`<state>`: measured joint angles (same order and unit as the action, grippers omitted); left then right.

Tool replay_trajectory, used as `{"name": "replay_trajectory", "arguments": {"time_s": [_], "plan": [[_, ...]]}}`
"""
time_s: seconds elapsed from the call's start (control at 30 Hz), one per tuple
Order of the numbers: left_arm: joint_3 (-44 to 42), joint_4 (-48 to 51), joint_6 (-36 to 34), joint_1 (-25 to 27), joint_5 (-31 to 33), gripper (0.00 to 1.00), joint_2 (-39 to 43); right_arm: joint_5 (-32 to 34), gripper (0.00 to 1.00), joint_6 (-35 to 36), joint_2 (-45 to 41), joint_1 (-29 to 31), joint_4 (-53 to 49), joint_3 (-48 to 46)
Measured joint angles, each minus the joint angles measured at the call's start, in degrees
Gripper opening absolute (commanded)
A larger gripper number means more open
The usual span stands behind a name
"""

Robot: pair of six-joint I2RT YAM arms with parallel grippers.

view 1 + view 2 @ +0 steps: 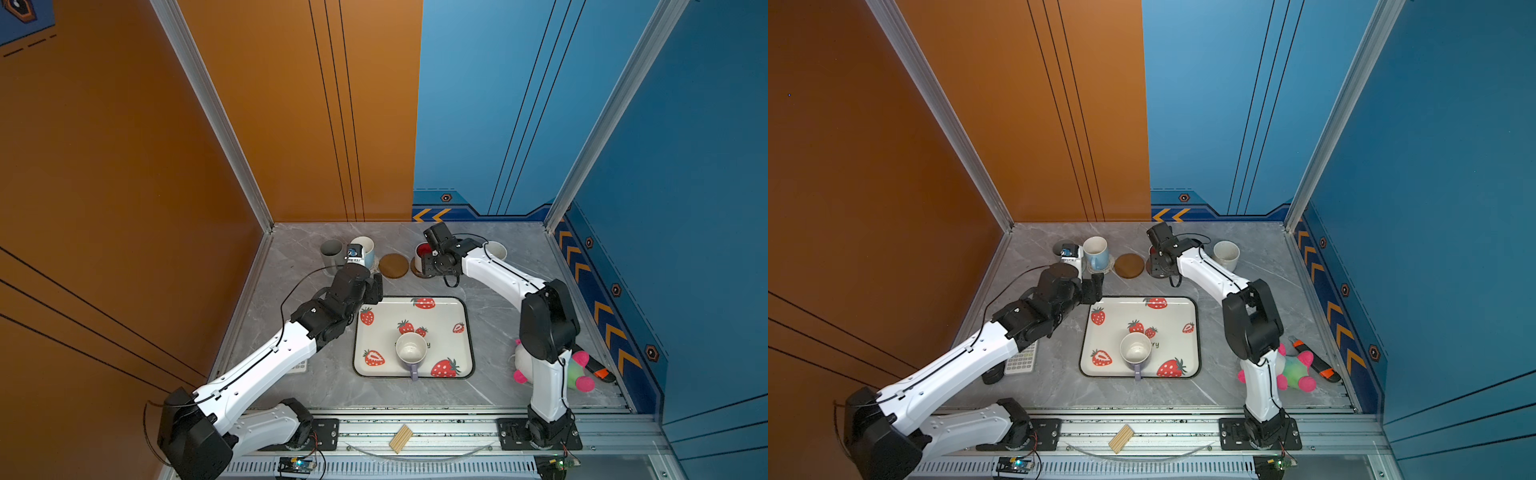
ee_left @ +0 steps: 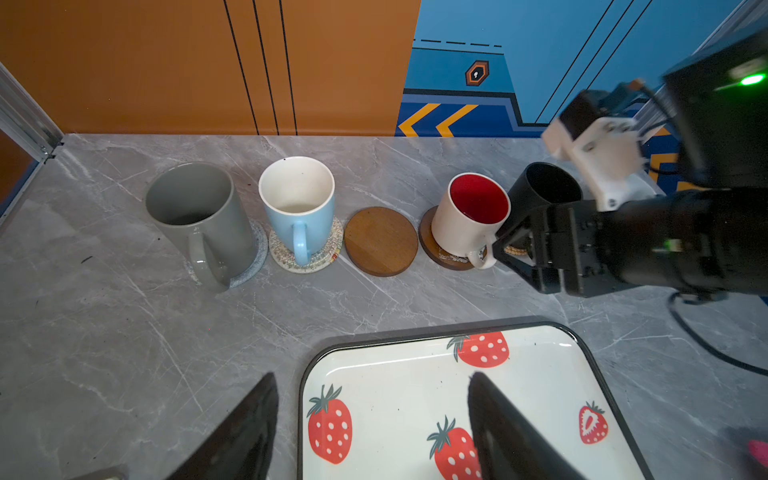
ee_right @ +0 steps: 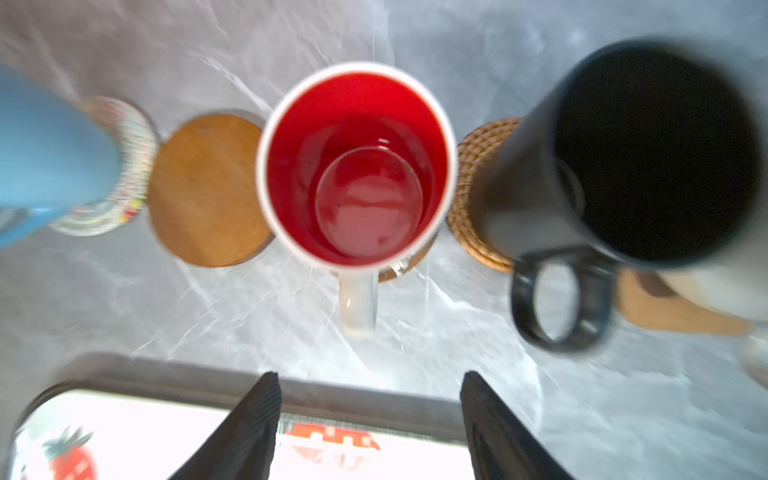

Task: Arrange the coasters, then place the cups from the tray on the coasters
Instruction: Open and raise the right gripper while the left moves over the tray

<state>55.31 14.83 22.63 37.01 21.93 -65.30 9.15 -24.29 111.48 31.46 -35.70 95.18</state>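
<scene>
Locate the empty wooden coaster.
In both top views the empty wooden coaster lies beyond the tray, between the blue mug on its left and the red-lined mug on its right.

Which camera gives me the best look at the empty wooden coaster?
Left wrist: the bare wooden coaster is sharp, close and unobstructed. Right wrist shows it whole but blurred; both top views show it small and far off.
</scene>
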Motion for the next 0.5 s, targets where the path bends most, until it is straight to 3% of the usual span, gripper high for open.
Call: {"name": "replay_trajectory", "arguments": {"time_s": [0.33,0.5], "plan": [[0.85,0.04,2.14,0.00,-6.25,0.74,0.04,6.23,0.72,-5.20,-20.35,7.52,10.71,-12.63],[11.56,8.98,-0.39,0.13,-9.20,0.72,-6.32,9.57,0.72,-8.57,-24.96,12.28,15.10,-20.28]]}}
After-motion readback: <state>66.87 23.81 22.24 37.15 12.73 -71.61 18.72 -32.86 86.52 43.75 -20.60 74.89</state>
